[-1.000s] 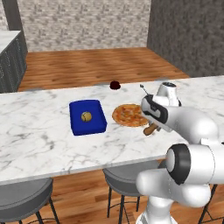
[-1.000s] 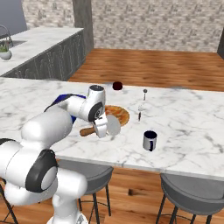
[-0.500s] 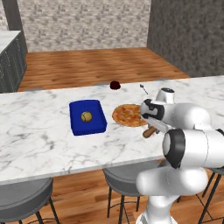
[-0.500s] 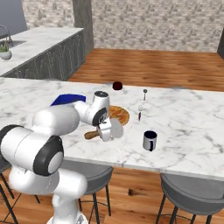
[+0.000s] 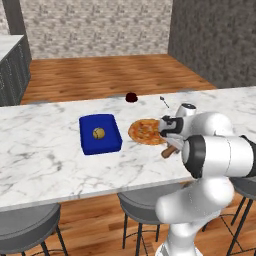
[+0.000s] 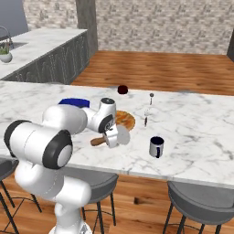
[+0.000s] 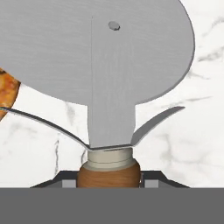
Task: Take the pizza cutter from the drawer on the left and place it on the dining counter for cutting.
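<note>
My gripper (image 7: 109, 183) is shut on the brown wooden handle of the pizza cutter (image 7: 105, 65), whose big grey round blade points away from the hand. The blade hangs low over the white marble dining counter (image 7: 201, 100), just beside the edge of the orange pizza (image 7: 5, 94). In the left base view the cutter's handle (image 5: 169, 151) sticks out below the gripper (image 5: 170, 136), right of the pizza (image 5: 144, 131). In the right base view the cutter (image 6: 117, 136) is held by the gripper (image 6: 108, 133) near the counter's front edge. The drawer is out of view.
A blue box (image 5: 99, 134) with a small round item in it lies left of the pizza. A light grey mug (image 6: 156, 146) stands right of the cutter. A dark red bowl (image 6: 122, 89) and a slim utensil (image 6: 147, 112) lie farther back. Grey stools (image 5: 142, 205) stand below the counter.
The arm's elbow has swung in toward the counter. The gripper with the cutter has sunk slightly and shifted a little toward the front edge, beside the pizza.
</note>
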### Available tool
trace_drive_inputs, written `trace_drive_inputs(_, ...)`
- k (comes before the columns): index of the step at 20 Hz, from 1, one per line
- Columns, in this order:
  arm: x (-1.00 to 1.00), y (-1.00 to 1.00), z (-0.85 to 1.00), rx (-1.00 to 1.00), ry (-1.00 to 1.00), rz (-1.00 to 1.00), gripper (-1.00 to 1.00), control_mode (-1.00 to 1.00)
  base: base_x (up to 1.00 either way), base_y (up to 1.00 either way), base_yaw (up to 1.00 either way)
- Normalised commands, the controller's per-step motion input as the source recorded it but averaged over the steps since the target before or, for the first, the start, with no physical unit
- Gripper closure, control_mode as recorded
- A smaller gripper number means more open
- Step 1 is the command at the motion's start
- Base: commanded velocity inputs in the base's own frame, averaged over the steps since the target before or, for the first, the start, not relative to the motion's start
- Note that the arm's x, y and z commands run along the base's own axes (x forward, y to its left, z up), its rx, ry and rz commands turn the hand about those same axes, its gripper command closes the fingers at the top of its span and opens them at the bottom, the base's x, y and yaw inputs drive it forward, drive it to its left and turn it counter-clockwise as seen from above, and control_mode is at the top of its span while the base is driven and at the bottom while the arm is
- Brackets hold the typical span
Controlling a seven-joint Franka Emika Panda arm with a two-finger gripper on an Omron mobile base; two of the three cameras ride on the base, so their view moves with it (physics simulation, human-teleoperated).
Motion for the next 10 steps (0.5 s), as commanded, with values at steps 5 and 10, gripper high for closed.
trace_drive_inputs(5,0.53,0.00,-0.04,0.00,0.00,0.00,1.00,-1.00,0.00,0.00,0.00)
trace_drive_inputs(10,0.53,0.00,-0.11,0.00,0.00,0.00,1.00,-1.00,0.00,0.00,0.00)
